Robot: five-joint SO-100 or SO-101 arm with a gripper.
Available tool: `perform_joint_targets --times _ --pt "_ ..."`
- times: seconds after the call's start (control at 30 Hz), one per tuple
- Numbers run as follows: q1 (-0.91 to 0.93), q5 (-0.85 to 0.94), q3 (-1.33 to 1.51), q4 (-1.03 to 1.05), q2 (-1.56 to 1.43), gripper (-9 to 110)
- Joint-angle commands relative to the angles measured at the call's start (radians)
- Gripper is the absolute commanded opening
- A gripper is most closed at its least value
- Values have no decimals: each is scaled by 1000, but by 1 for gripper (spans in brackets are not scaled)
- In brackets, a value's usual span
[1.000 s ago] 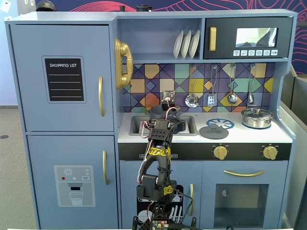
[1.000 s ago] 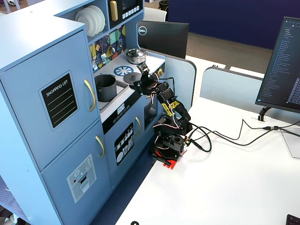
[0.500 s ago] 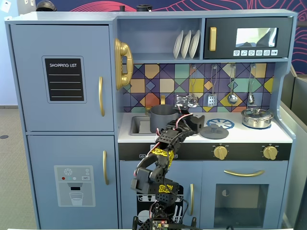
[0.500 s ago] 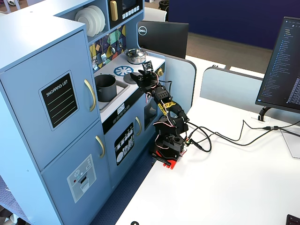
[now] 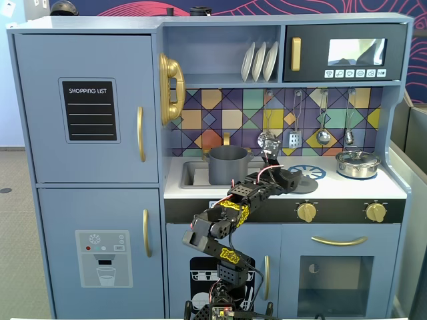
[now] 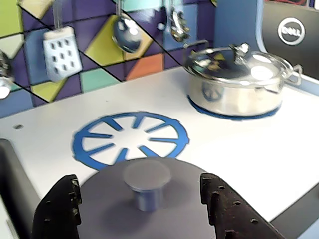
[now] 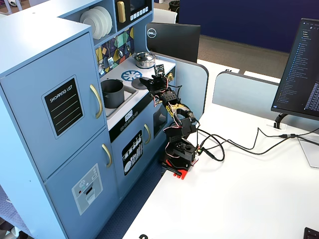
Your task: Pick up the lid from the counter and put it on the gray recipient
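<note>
The lid (image 6: 107, 206), a flat dark gray disc with a round knob (image 6: 147, 177), lies on the white counter (image 6: 259, 164) just in front of the blue burner print (image 6: 130, 140). My gripper (image 6: 138, 183) is open, its two black fingers (image 6: 62, 206) standing either side of the knob without touching it. In a fixed view the gripper (image 5: 285, 179) covers the lid's left part (image 5: 309, 181). The gray recipient (image 5: 228, 165) stands in the sink recess, left of the gripper, and shows uncovered in another fixed view (image 7: 112, 93).
A shiny silver lidded pot (image 5: 357, 163) sits on the far right burner (image 6: 234, 82). Utensils (image 5: 294, 137) hang on the tiled back wall above the counter. Gold knobs (image 5: 306, 212) line the front edge. The sink wall (image 6: 12, 174) lies at the wrist view's left.
The arm has swung right from in front of the gray recipient and the sink to over the lid, and stretched forward. The lid and pots have not moved.
</note>
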State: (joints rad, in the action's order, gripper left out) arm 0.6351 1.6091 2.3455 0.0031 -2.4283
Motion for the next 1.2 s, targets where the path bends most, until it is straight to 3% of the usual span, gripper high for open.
perform_joint_targets --times 0.0,0.93,1.17 --pt "5 2 -18 -72 46 25" --pt "-26 -20 -290 -221 505 23" --pt "-21 -38 -345 -222 581 16"
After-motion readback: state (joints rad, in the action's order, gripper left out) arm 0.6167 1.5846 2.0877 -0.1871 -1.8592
